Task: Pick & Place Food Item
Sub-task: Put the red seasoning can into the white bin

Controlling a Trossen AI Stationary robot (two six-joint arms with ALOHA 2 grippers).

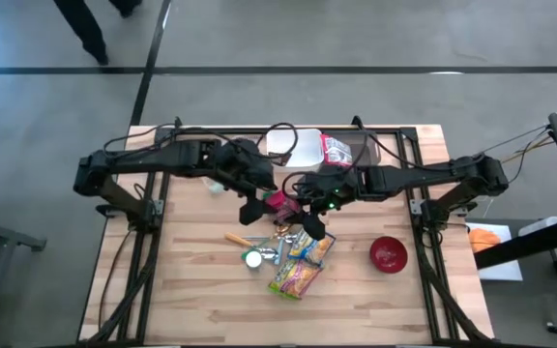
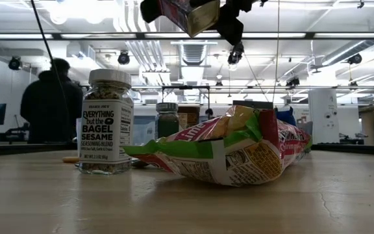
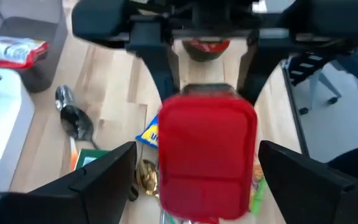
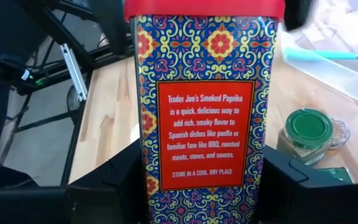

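Note:
A smoked paprika tin (image 4: 204,106), patterned blue and red with a red lid (image 3: 207,155), hangs in the air over the middle of the table (image 1: 279,201). My right gripper (image 4: 204,186) is shut on it. My left gripper (image 3: 197,186) faces it from the table's left side, open. Its two fingers (image 3: 104,177) stand on either side of the lid end, with a gap showing beside the lid. In the low view the tin (image 2: 190,16) shows tilted at the top edge. My right gripper pinches the tin between its two fingers (image 4: 120,183), on the two narrow sides of the body (image 4: 151,180) at the end away from the lid. The tin reaches out from the fingers toward the left arm, lid end foremost, lifted clear of the table.
Below the grippers lie a snack bag (image 1: 303,271), a seasoning jar (image 2: 106,120) and a green-lidded jar (image 4: 307,134). A spoon (image 3: 73,118) lies nearby. A red bowl (image 1: 388,253) stands to the right, and a white container (image 1: 293,145) at the back. A person (image 2: 50,104) stands beyond the table.

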